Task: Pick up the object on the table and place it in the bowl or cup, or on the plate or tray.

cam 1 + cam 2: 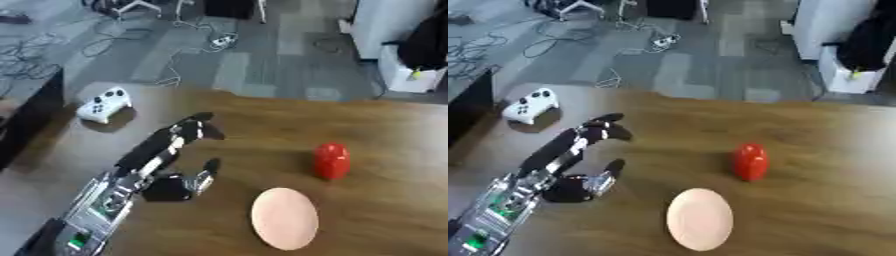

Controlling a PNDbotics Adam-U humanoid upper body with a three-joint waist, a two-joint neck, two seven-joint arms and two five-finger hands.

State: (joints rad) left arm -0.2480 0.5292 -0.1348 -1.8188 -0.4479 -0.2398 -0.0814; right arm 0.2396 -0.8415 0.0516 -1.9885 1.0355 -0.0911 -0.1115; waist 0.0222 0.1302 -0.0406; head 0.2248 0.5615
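Wood table (pixel 394 150) fills the view. Left hand (pixel 171 150) hovers over its left part, fingers extended and slightly spread, thumb out to the side, holding nothing. Pale plate (pixel 284 218) lies near the front edge. Red object (pixel 332 160) stands just beyond the plate, apart from it, well right of the hand. White game controller (pixel 104 104) at the far-left corner

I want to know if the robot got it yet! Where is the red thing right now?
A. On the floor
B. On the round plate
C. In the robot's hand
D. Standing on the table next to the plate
D: the red object stands on the wooden table just beyond the plate, while the left hand is open and apart from it.
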